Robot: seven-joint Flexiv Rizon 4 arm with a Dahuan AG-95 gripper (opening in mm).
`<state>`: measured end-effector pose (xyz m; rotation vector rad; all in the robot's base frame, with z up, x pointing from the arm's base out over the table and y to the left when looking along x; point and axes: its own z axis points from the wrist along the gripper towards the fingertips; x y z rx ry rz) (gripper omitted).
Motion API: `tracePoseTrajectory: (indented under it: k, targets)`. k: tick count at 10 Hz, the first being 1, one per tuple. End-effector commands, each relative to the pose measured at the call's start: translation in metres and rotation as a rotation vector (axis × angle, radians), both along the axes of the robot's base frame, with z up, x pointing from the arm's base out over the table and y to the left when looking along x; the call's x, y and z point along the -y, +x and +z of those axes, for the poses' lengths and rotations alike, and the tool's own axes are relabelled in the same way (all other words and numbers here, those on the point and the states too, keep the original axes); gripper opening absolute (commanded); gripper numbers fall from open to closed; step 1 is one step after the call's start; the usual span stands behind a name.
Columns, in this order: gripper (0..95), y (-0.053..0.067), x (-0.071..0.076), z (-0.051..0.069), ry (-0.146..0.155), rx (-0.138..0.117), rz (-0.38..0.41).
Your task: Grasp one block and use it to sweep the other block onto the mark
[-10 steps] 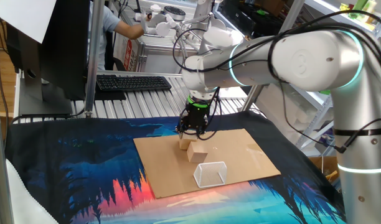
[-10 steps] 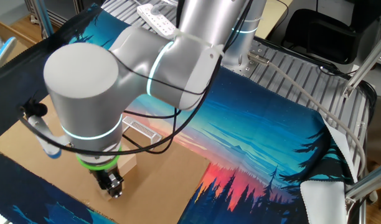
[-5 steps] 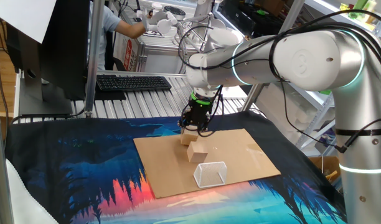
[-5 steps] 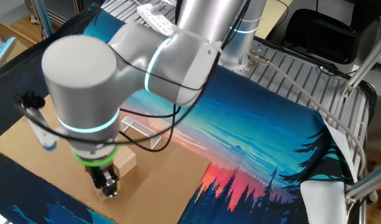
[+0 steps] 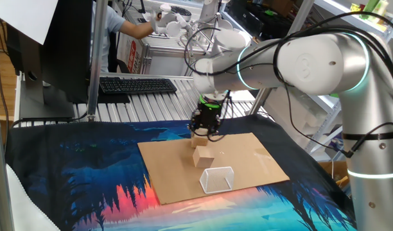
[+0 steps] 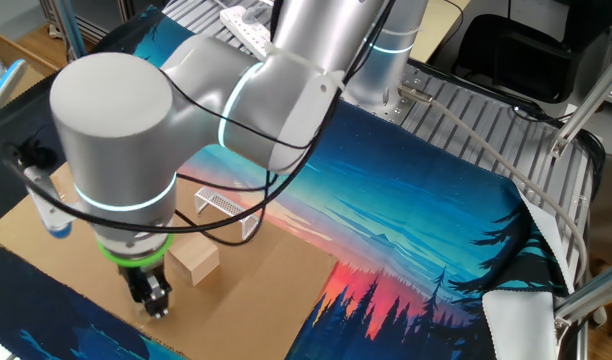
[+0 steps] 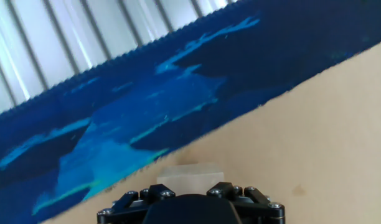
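1. My pincer (image 5: 204, 130) sits over the far part of the cardboard sheet (image 5: 248, 160), pointing down, and it's clamped on a block (image 5: 198, 142). In one fixed view that block pokes out just under the fingers, clear of the sheet as far as I can tell.
2. In the hand view I see the same held block (image 7: 190, 173) as a pale square right at the pincer's black body, with cardboard under and to the right of it and the blue mat (image 7: 116, 124) beyond the pincer.
3. The loose block (image 5: 203, 157) lies on the cardboard just below and on the near side of the pincer in one fixed view. In the other fixed view it (image 6: 194, 262) is right beside the pincer (image 6: 152, 298).
4. The white mesh frame is further past that loose block, near the sheet's front edge.
5. I can't pick out the mark in any view.
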<state>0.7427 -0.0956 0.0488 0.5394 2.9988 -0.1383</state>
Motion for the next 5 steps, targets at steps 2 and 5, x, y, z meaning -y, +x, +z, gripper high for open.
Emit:
tracePoseTrajectory:
  k: [2, 5]
  targets:
    - [0.0, 0.001, 0.032, -0.015, 0.014, -0.015, 0.035]
    - [57.0, -0.001, 0.033, -0.007, 0.026, -0.013, 0.001]
